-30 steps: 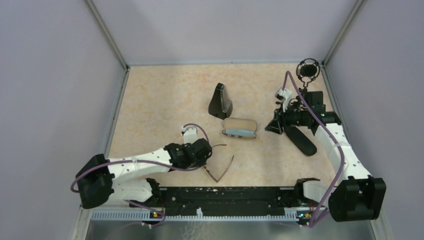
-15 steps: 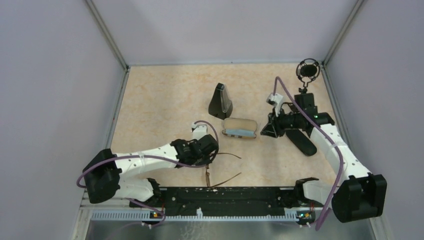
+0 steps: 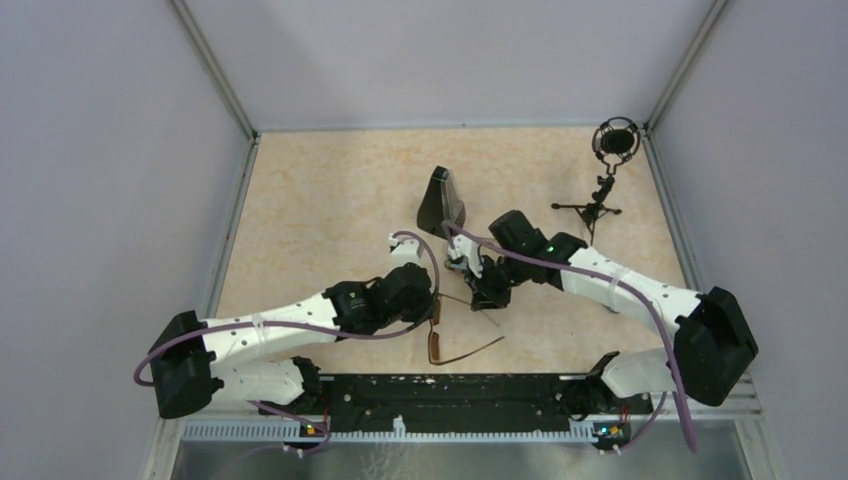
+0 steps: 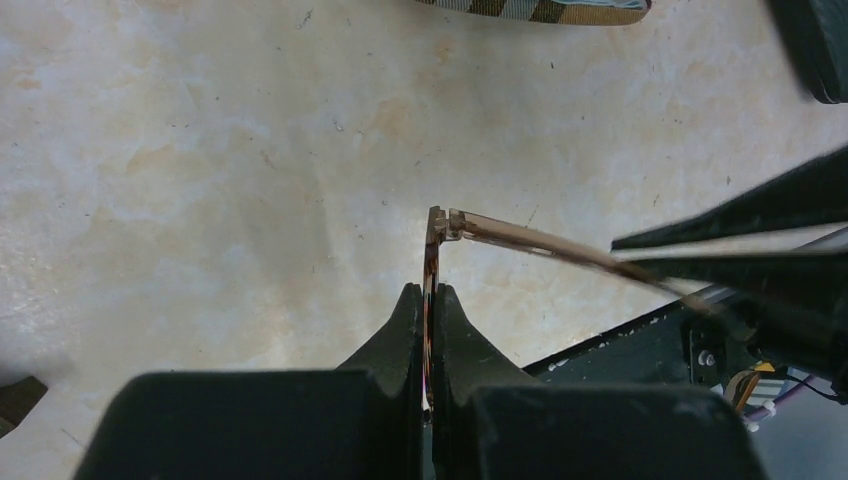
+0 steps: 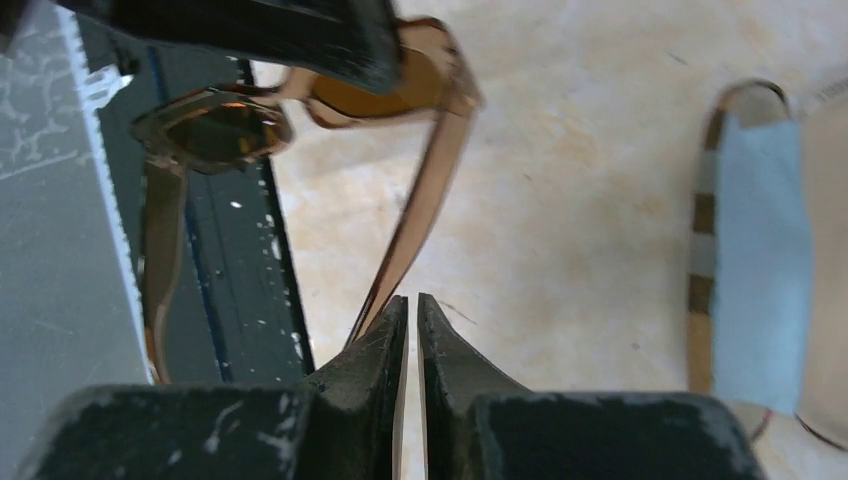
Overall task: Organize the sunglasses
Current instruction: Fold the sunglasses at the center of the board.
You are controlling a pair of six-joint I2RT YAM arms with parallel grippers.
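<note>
1. Swung in from the far right, the right gripper (image 3: pixel 487 297) now meets the left gripper (image 3: pixel 433 318) mid-table.
2. Nearest, the sunglasses (image 3: pixel 436 347) hang by the table's near edge, brown-framed, temples unfolded.
3. Left jaws are pressed together on the frame front, steadying it.
4. Right jaws are beside one temple, probably to fold it.
5. Beyond lies the plaid case (image 5: pixel 750 270), blue lining showing, likely the destination.
6. Farthest stands the black triangular case (image 3: pixel 440 200).

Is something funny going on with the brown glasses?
Yes. Two grippers are at the same sunglasses at once: the left gripper clamps the front edge-on, and the right gripper is beside one temple, which sticks out wide open. Nothing looks broken.
</note>
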